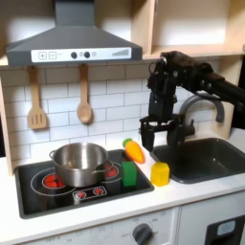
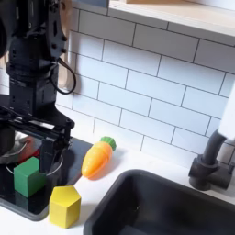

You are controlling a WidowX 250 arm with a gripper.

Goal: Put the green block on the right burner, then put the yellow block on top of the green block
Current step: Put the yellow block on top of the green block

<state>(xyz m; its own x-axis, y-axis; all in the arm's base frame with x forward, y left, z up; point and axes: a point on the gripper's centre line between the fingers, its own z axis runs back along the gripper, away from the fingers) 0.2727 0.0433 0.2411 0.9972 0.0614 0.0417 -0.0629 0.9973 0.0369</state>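
The claw (image 1: 152, 133) hangs spread apart, empty, above the yellow block; descending toward the yellow block (image 1: 160, 173), it risks knocking the nearby green block (image 1: 129, 173) off the burner.

In the second exterior view, the pot (image 2: 11, 147) is cut off by the picture's left edge and partly hidden behind the gripper (image 2: 35, 131), whose arm runs off the top. The faucet (image 2: 213, 156) runs off the second exterior view's right edge. In the first exterior view, the stove knobs (image 1: 88, 195) are clear enough to make out.
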